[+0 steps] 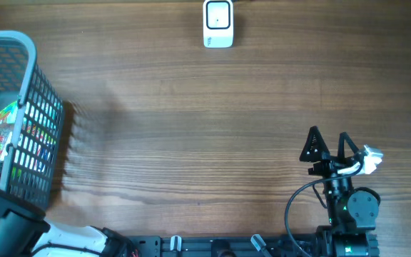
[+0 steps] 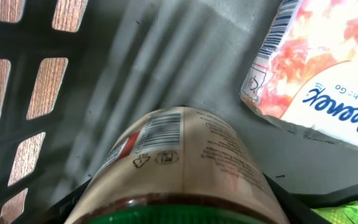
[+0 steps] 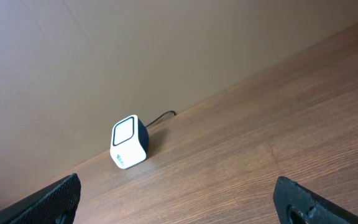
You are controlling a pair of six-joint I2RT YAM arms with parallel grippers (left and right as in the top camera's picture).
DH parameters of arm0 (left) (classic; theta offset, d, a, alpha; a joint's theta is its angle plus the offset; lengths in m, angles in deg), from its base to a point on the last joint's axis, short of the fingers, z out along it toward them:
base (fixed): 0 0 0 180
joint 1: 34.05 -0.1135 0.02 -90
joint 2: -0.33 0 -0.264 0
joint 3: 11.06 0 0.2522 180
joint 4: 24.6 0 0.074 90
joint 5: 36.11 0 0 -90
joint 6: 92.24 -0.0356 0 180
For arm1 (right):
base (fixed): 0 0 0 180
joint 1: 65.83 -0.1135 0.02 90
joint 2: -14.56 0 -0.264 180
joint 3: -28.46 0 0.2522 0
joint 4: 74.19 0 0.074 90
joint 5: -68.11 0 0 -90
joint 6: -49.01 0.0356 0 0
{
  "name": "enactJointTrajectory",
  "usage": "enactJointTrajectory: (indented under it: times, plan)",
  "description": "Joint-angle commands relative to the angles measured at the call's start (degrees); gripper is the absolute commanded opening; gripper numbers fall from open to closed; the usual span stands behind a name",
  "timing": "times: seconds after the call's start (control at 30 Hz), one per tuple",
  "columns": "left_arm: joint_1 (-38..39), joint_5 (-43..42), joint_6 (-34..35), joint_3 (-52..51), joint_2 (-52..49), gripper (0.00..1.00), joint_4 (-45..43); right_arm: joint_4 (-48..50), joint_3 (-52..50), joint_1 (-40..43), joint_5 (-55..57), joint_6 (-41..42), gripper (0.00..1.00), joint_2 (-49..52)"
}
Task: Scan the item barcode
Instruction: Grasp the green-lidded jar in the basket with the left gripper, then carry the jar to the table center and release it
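Left wrist view is showing the bottle (image 2: pixel 179 168) between the jaws of my left pincer (image 2: pixel 179 198), grip uncertain; I'm aiming to clamp clear of the barcode (image 2: pixel 160 127). Right pincer (image 1: pixel 328 133) is gaping, empty.

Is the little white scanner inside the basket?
No, the scanner stands on the table, far from the basket.

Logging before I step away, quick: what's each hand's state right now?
Left hand: around the jar in the basket; whether it grips cannot be told.
Right hand: open, empty.
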Motion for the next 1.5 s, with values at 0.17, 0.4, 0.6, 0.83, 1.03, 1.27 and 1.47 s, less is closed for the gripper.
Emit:
enactJointTrajectory:
  times: [0.17,0.4,0.6,0.83,1.03,1.27,1.47]
  plan:
    - [-0.2,-3.4,0.5,-0.8,7.2,0.62,0.9,0.3,-0.1,-0.3,1.1,0.4,1.0,-0.5]
    - [-0.2,-6.7,0.5,2.1,17.6,0.63,2.9,0.3,-0.1,-0.3,1.1,0.4,1.0,-0.5]
    - [-0.2,-16.7,1.3,5.3,27.3,0.64,2.8,0.3,-0.1,-0.3,1.1,0.4,1.0,-0.5]
    - [0.4,-35.3,6.0,16.3,37.7,0.66,-0.1,0.3,-0.1,-0.3,1.1,0.4,1.0,-0.5]
    - [19.5,-41.1,15.0,17.7,41.3,0.66,-7.4,0.3,-0.1,-0.3,1.1,0.4,1.0,-0.5]
    - [58.4,-14.8,16.4,17.7,35.7,0.67,-10.0,0.3,-0.1,-0.3,1.1,0.4,1.0,-0.5]
    - [76.7,0.2,16.4,17.7,19.6,0.68,-4.9,0.3,-0.1,-0.3,1.1,0.3,1.0,-0.5]
